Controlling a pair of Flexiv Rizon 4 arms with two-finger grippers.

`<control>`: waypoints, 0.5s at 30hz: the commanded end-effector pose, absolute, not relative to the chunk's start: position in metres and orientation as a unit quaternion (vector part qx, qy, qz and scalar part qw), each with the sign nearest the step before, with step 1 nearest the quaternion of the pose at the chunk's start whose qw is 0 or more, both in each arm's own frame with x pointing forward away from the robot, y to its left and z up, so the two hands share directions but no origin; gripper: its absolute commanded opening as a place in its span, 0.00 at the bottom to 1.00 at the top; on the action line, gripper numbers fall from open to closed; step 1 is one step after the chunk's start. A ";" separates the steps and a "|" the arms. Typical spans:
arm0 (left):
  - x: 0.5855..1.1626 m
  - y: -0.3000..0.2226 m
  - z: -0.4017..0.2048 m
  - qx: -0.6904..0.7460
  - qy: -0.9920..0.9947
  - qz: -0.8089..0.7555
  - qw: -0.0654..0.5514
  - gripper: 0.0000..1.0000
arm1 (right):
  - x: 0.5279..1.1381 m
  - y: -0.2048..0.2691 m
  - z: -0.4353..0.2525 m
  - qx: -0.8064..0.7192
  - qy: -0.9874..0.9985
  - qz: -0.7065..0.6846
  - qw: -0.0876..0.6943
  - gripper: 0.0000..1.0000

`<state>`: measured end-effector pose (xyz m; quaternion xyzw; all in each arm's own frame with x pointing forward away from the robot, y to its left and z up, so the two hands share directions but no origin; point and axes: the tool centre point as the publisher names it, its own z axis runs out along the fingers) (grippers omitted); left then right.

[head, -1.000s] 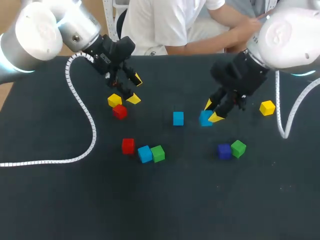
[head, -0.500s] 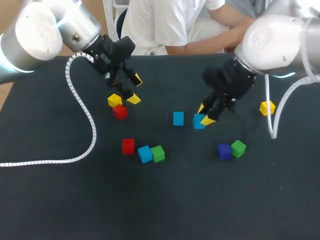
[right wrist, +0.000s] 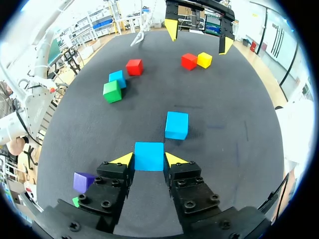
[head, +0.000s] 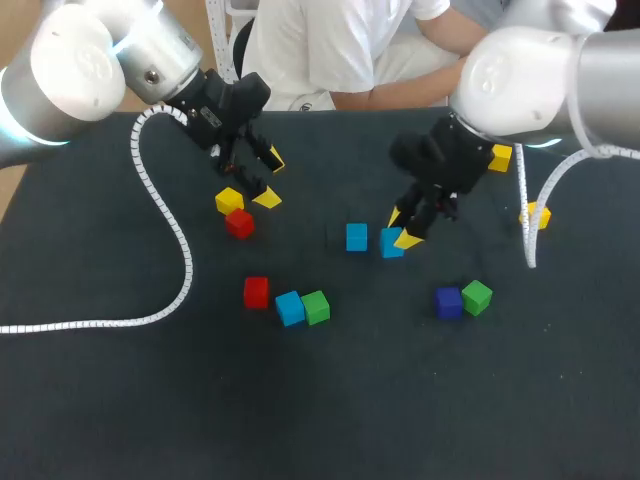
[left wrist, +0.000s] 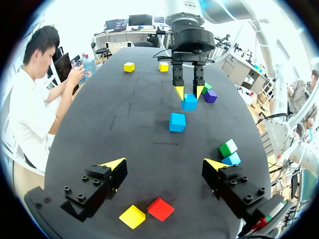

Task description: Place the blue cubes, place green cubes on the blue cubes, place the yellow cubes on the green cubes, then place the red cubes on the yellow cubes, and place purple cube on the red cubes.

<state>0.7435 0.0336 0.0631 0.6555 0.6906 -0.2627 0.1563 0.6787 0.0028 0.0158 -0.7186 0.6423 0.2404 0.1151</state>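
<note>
The held blue cube (head: pixel 390 243) sits a little right of the centre of the head view. Just to its left, across a narrow gap, is the second blue cube (head: pixel 356 237). From the right wrist, that cube lies ahead of the fingers, a little to the right, and is the nearest thing in front of them.

To the lower right, the purple cube (head: pixel 449 302) and the right green cube (head: pixel 477 297) stand touching side by side. Lower left of centre, the lone red cube (head: pixel 256 292) stands near the third blue cube (head: pixel 290 308), which presses against the left green cube (head: pixel 316 307).

At the right of the frame, the far yellow cube (head: pixel 537 215) shows behind the cable (head: pixel 524 225). The half-hidden yellow cube (head: pixel 499 157) peeks out beside the right arm (head: pixel 520 70).

In the upper left, the left gripper (left wrist: pixel 164 165) has its fingers spread wide with nothing between them. The near yellow cube (left wrist: pixel 132 216) and the near red cube (left wrist: pixel 161 209) lie together just under it.

The right gripper (right wrist: pixel 148 159) pinches the held blue cube, with a yellow tip pressed against each of two opposite faces. The cube fills the gap between the tips. It may be just clear of the table, though no view settles that.
</note>
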 end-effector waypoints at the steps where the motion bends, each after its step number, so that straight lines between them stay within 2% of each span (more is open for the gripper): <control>1: 0.747 0.034 0.063 0.657 0.689 -0.264 0.154 1.00 | 0.679 0.004 0.015 -0.719 0.643 0.239 0.113 0.00; 15: 0.747 0.034 0.063 0.657 0.689 -0.264 0.154 1.00 | 0.687 0.011 0.015 -0.721 0.645 0.230 0.108 0.00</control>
